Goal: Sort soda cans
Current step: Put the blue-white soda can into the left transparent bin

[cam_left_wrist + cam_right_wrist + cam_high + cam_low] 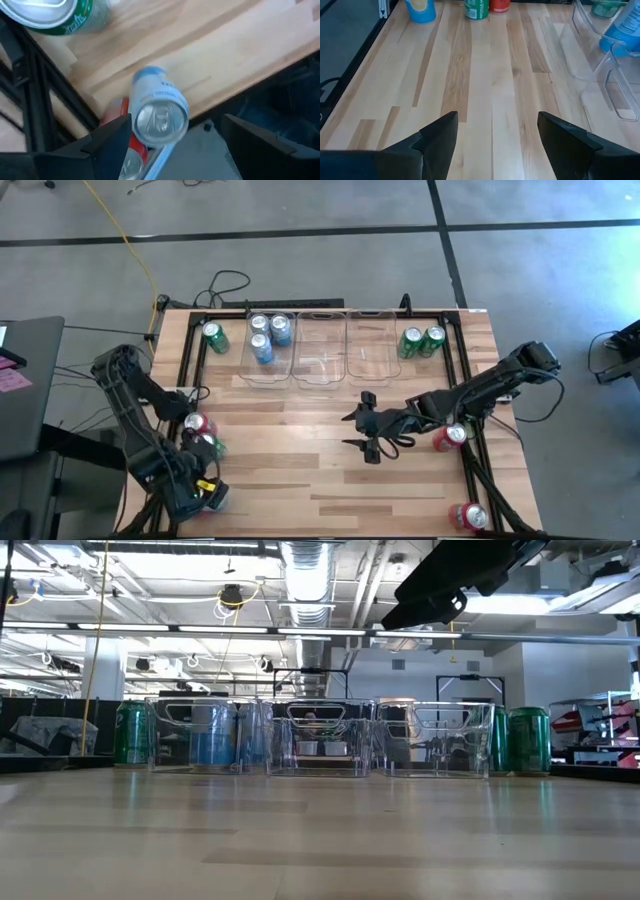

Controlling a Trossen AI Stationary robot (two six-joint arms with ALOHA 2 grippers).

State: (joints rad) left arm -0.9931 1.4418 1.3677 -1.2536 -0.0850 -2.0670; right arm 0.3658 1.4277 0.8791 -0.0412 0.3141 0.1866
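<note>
Three blue cans (pixel 268 335) are sitting in the leftmost of three clear bins (pixel 322 370), upper centre. The left gripper (pixel 172 142), lower left, is hovering spread around a fourth blue can (pixel 159 107). The right gripper (pixel 366 425), centre, is gaping empty.

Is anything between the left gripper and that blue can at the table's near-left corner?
Nothing visible. The left gripper is open right above the blue can, one finger on each side. A red can stands close beside it.

Your wooden table (pixel 300 470) carries three clear bins (pixel 320 350) along the far edge, green cans (pixel 421 341) beside them, and red cans (pixel 470 516) near the right edge.
</note>
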